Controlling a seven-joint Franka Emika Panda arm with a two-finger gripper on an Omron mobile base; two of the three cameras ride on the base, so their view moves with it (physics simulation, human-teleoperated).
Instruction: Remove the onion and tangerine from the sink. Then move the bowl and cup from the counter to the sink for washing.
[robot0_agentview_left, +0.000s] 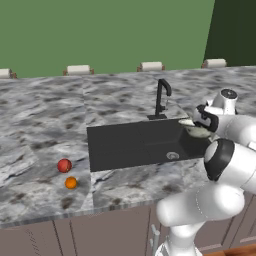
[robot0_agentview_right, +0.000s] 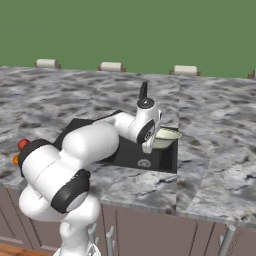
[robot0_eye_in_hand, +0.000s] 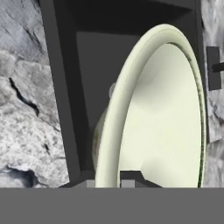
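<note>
The gripper (robot0_eye_in_hand: 109, 183) is clamped on the rim of the bowl (robot0_eye_in_hand: 166, 127), holding it over the right end of the black sink (robot0_agentview_left: 125, 145). Grey veined marble counter (robot0_agentview_left: 45, 120) runs beneath a green wall (robot0_agentview_left: 100, 30); the onion (robot0_agentview_left: 64, 165) and tangerine (robot0_agentview_left: 71, 183) sit left of the sink.

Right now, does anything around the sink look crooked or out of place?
The bowl is tilted, not flat, held by its rim in the shut gripper over the right end of the sink. The onion and tangerine sit on the counter.
</note>
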